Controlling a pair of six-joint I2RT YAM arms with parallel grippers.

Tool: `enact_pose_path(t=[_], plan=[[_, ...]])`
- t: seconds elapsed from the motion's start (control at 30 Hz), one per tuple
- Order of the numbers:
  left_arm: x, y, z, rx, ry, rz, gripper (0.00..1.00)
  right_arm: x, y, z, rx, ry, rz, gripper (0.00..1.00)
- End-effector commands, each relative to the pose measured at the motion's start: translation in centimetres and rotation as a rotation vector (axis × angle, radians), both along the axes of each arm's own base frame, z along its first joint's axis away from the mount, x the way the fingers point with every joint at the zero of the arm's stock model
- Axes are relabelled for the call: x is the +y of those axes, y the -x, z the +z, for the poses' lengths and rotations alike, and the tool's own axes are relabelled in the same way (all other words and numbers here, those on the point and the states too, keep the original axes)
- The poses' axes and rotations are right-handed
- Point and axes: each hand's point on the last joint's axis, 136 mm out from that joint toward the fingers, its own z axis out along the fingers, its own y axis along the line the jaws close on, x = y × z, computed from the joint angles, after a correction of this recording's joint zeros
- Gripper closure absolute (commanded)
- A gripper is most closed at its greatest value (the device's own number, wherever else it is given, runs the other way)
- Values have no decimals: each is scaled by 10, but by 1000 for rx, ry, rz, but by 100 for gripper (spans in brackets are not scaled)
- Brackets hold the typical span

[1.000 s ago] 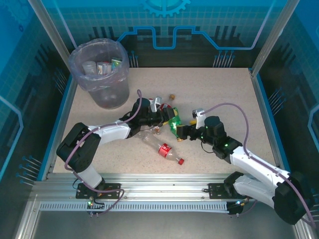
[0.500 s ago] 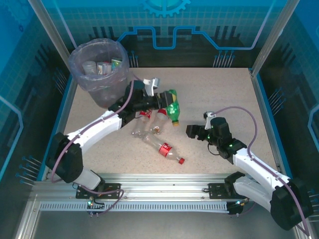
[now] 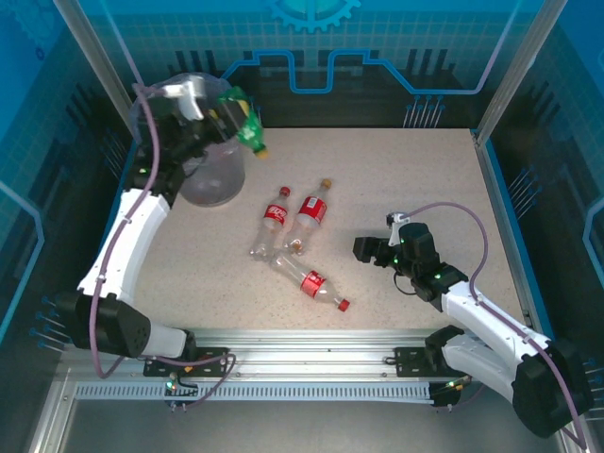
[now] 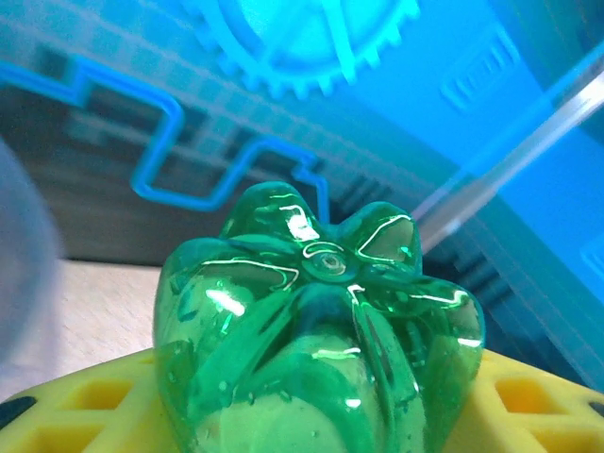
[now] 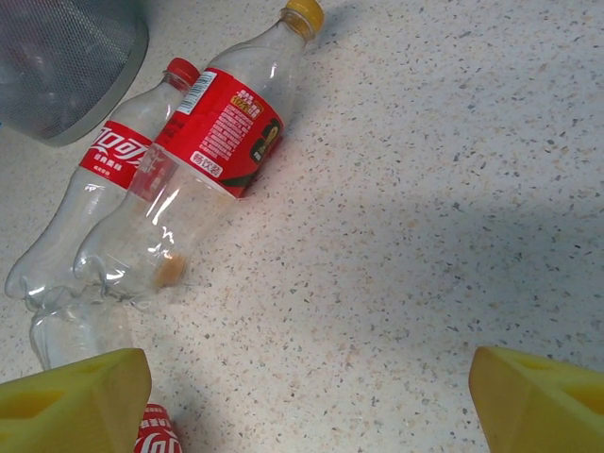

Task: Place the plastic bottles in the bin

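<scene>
Green translucent plastic bottle (image 3: 247, 127), gold cap. Pinched across its body by the left gripper (image 3: 225, 111) and held aloft at the right-hand rim of the round grey bin (image 3: 212, 184), which is lined with a crinkly clear bag and stands at the far-left corner of the speckled beige table (image 3: 425, 179).

- Long axis: slanted, with the cap end low and pointing out towards the table, and the lobed base (image 4: 321, 321) turned towards the blue back wall.
- Relation to the bin: the opening lies to the left of the bottle. From above the cap seems to project past the rim, so a release here would likely want the bottle carried further left first. How high it hangs cannot be read, so I cannot tell whether it is truly over the opening.
- Hidden: the left arm crosses the bin mouth and covers most of its contents. In the left wrist view the yellow fingers (image 4: 80, 406) are cut off at the lower corners.

Clear bottles with red labels, three, lying flat mid-table.

- Red-capped bottle (image 3: 274, 219) and gold-capped bottle (image 3: 311, 211) lie side by side, with their caps pointing away from the arms.
- The third bottle (image 3: 311, 283) lies nearer and slanted, cap to the right. In the right wrist view it is mostly cut off.

Right gripper (image 3: 361, 248). Fingers spread, holding nothing, low over the table just right of the three bottles and nearer to them than the left.
</scene>
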Motion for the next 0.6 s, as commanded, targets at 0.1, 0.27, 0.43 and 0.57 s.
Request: enact_pose_path(t=[0.1,0.27,0.43,0.57], plan=[[92,-9,40,-116,52,250,98,-10,0,-2,6,11,-35,12],[153,-30,39,-93,47,391,100,-12,2,0,3,18,-34,12],[196,-54,30,-26,-50,486,100,-16,5,0,1,23,-44,12],[204,-76,18,37,-130,472,100,-19,6,0,0,18,-53,12]])
